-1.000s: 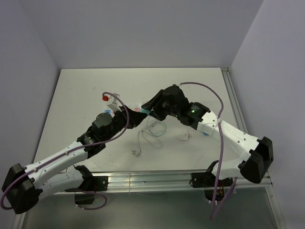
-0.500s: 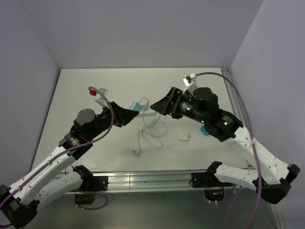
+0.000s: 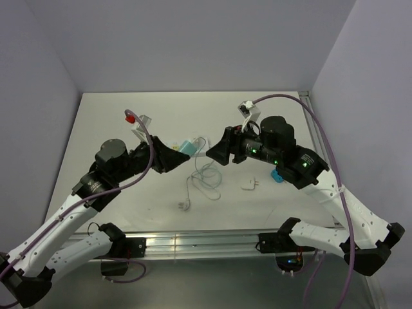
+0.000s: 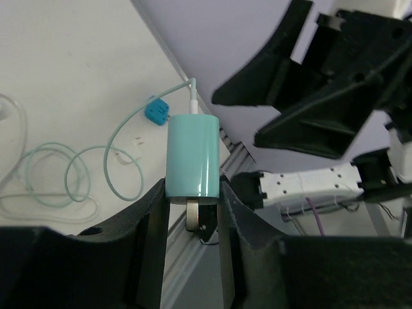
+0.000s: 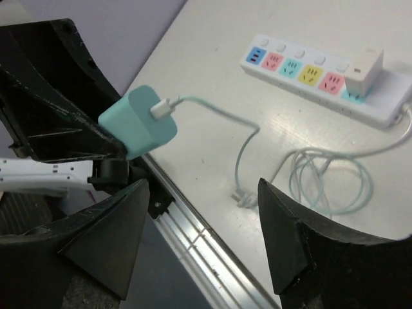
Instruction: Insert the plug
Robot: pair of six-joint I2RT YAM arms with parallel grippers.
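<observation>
Left tool (image 4: 193,215): clamped on teal charger plug (image 4: 193,158), raised above tabletop (image 4: 64,64). Right tool (image 5: 201,193): jaws spread wide, empty, facing it. White power strip (image 5: 322,74): on tabletop.

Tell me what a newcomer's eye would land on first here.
The teal charger, clamped in the left gripper and held up above the table. Facing it, the right gripper stands open and empty, and a power strip with coloured sockets lies on the tabletop.
</observation>
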